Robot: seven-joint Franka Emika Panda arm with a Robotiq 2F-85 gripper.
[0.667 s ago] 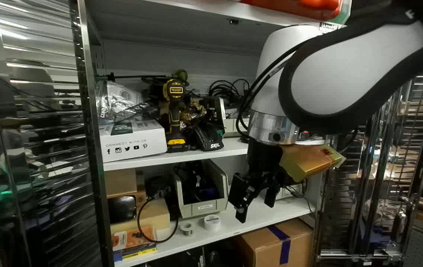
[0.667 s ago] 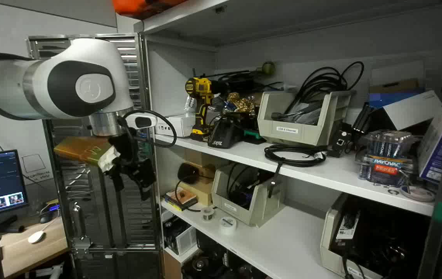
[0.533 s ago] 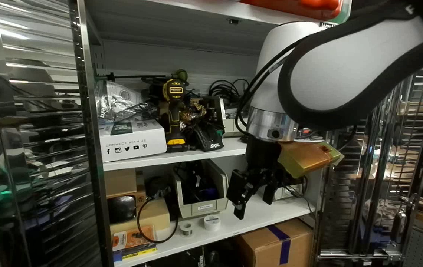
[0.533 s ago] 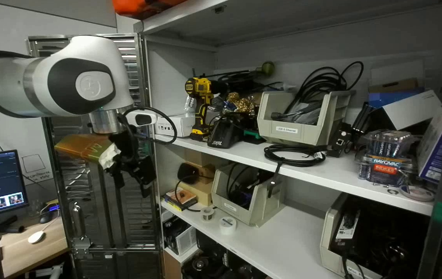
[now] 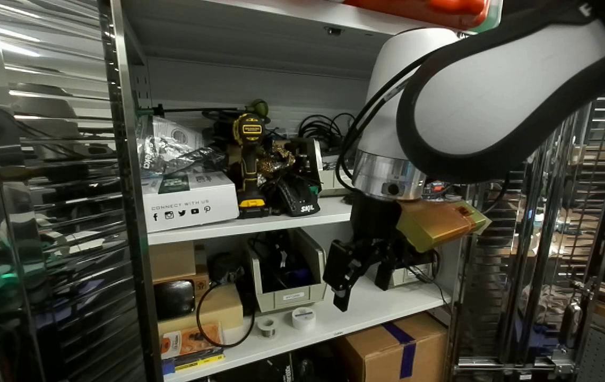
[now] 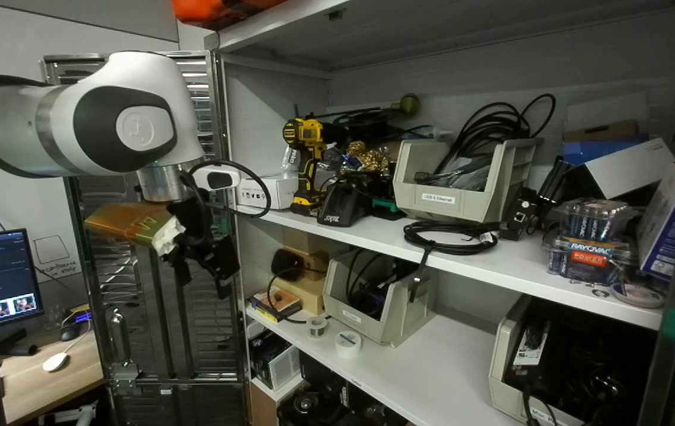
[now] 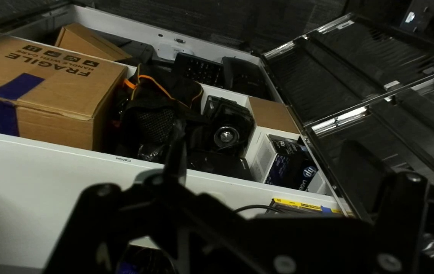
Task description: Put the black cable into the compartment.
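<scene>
End effector (image 5: 362, 295) has risen slightly.

Coiled cable (image 6: 453, 250) and tool (image 5: 362, 292) are black, drill (image 6: 308, 163) yellow-and-black, carton (image 7: 63, 89) brown with a purple stripe (image 7: 17, 86).

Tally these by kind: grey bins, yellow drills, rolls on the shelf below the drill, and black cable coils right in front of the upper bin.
Grey bins: 3
Yellow drill: 1
Rolls: 2
Black cable coil: 1
Total: 7
</scene>
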